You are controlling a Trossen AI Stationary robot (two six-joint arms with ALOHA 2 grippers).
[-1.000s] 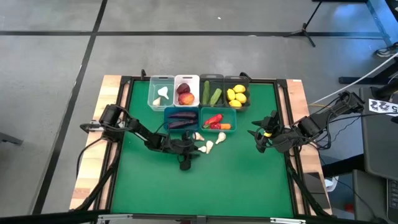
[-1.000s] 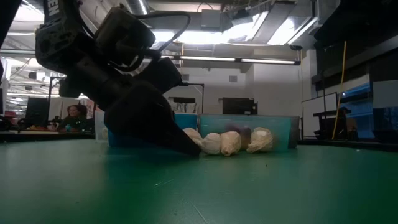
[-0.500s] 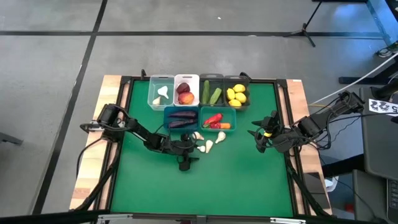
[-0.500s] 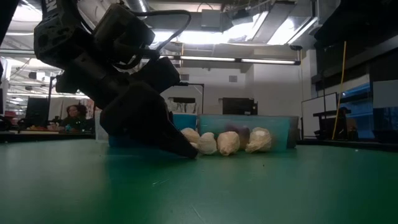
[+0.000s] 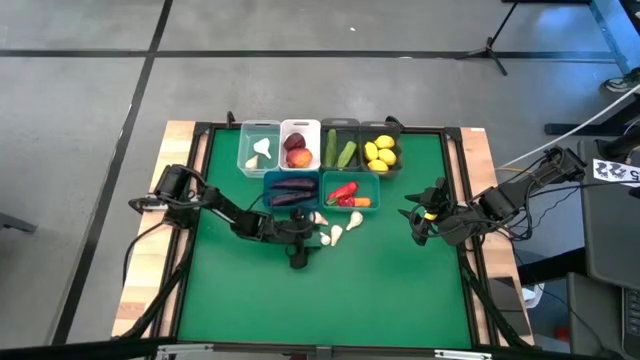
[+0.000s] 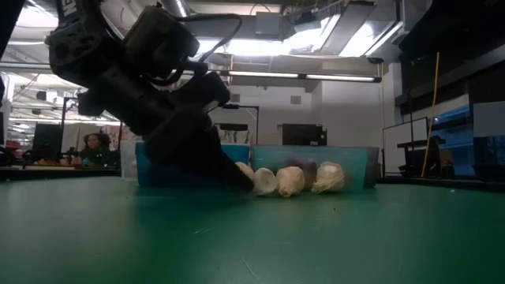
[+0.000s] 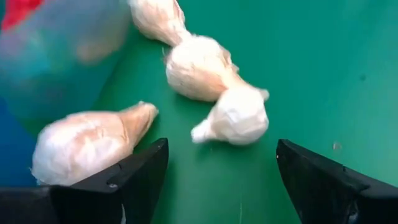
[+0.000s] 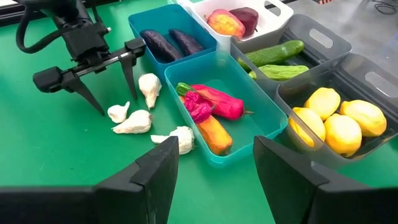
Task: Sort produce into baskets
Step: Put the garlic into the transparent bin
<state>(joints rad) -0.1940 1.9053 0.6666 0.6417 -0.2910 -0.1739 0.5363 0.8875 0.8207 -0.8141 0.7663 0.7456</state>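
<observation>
Reaching low over the green table (image 5: 380, 290), the left gripper (image 8: 115, 78) stands with its fingers spread wide, tips down at the mat, holding nothing — four loose garlic bulbs lie around it, just in front of the blue bin (image 8: 163, 32). One bulb (image 8: 149, 88) sits beside the finger nearer that bin, a small one (image 8: 118, 112) lies between the two fingertips, and two more (image 8: 133, 123) (image 8: 178, 139) trail away along the front wall of the teal bin (image 8: 249, 134), which touches the blue bin's side.

The blue bin holds two dark purple eggplants (image 8: 171, 42); the teal one holds red peppers (image 8: 214, 102) and an orange carrot (image 8: 212, 135). Behind the blue bin stands a row of four: a clear bin (image 5: 258, 149) with garlic, a white bin (image 8: 249, 18) with red peaches, a grey bin (image 8: 311, 46) with cucumbers (image 8: 273, 53), and a second grey bin (image 8: 367, 81) with lemons (image 8: 339, 121).

The right gripper (image 5: 418, 222) waits well apart from the blue bin, near the table's right edge, its fingers spread and empty.
</observation>
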